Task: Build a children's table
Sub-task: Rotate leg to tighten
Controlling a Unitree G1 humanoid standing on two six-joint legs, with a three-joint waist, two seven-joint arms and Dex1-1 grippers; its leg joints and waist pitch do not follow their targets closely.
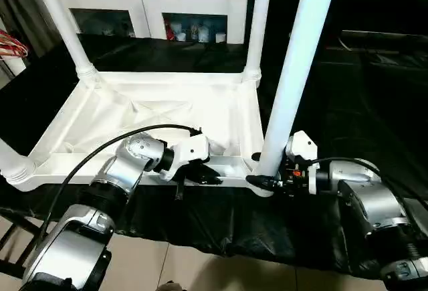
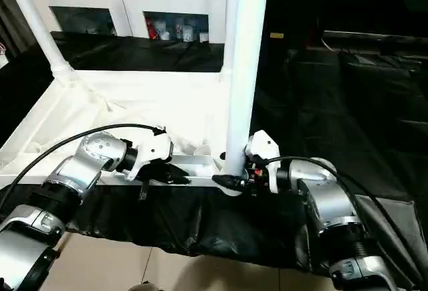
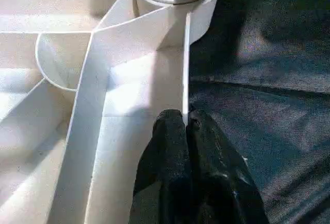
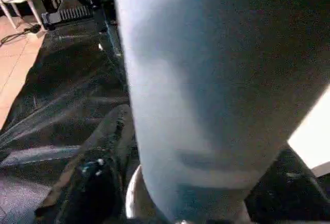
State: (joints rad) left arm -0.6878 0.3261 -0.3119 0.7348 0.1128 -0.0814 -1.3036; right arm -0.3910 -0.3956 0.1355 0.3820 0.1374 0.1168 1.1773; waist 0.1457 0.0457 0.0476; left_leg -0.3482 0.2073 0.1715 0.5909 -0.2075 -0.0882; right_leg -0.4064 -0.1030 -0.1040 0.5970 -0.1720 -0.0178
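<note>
your right gripper sits nearest the upright leg, jaws spread around its base at the tabletop's near corner, while your left gripper pinches the near rim.

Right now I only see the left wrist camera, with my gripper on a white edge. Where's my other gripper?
Observer: The right gripper is at the bottom of the nearest leg, by the table's corner.
Operator: How many legs are standing up?
Observer: Three stand up from the upside-down table, and the fourth leg shows just its bottom at the left.
Operator: What's behind the table?
Observer: A white cabinet with glass doors.
</note>
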